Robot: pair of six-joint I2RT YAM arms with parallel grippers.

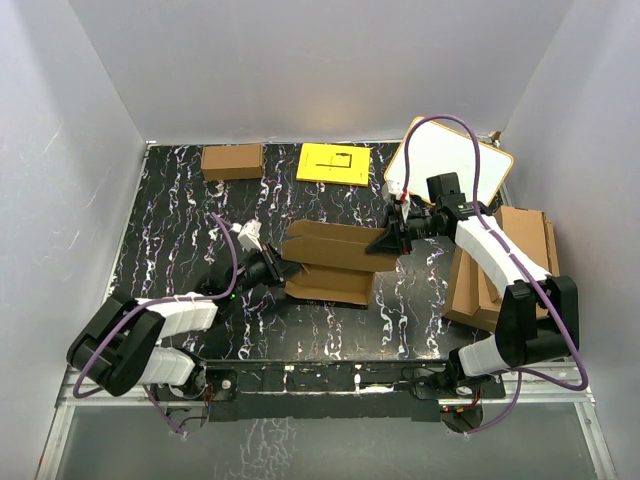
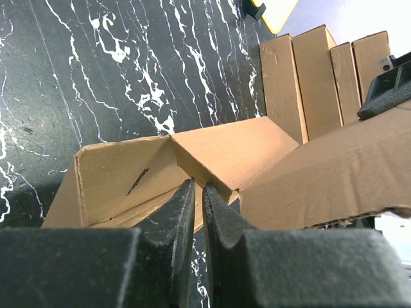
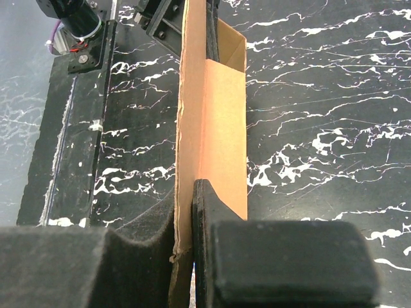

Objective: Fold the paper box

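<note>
Entry: plain brown cardboard paper box (image 1: 330,262), part-folded, lying mid-table and held at both ends.
Top view: the box sits on the black, white-veined table (image 1: 180,200) with the left gripper (image 1: 280,270) at its left end and the right gripper (image 1: 392,238) at its right end, probably so one steadies it while the other works a crease; a yellow sheet (image 1: 333,163), a small brown carton (image 1: 232,161) and a pile of larger cardboard sheets (image 1: 470,295) stand apart. Left wrist view: jaws drawn almost together, seemingly nipping an inner flap's fold, a detail hidden from above. Right wrist view: jaws clamped on a thin wall edge, keeping it upright; only this view shows that pinch plainly.
</note>
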